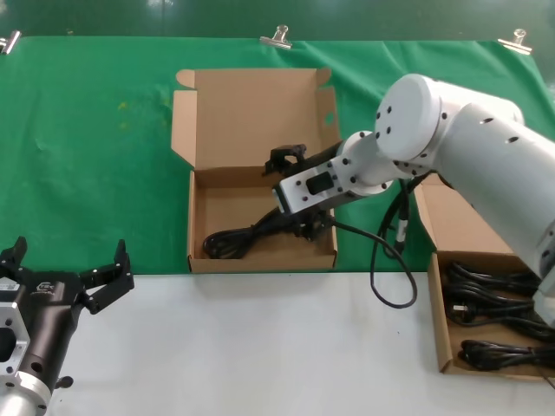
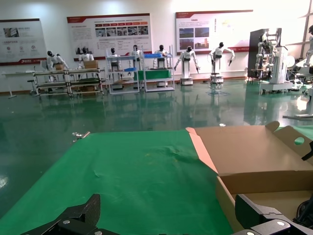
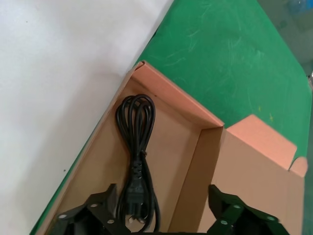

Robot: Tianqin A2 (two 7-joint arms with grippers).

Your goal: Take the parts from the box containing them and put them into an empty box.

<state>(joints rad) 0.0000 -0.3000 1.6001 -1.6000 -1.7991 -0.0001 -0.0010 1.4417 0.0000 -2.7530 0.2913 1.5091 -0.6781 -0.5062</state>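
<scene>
The box containing the parts [image 1: 440, 322] stands at the right edge, with several black power cords [image 1: 499, 305] in it. The squarish box [image 1: 198, 221] at the centre, lid raised, holds one looped cord [image 1: 236, 241] along its front wall. My right gripper [image 1: 284, 195] hovers open inside this box, just above the cord. In the right wrist view the cord [image 3: 136, 161] lies flat on the box floor [image 3: 173, 147]. My right gripper [image 3: 164, 208] is spread wide above the cord's plug end, touching nothing. My left gripper [image 1: 65, 260] waits open at the lower left.
The centre box sits on a green cloth [image 1: 95, 147] clipped at the back edge [image 1: 277, 36]. White table [image 1: 260, 347] runs along the front. A black cable loop [image 1: 390, 282] hangs from my right arm between the boxes. The left wrist view shows the centre box's lid [image 2: 254, 154].
</scene>
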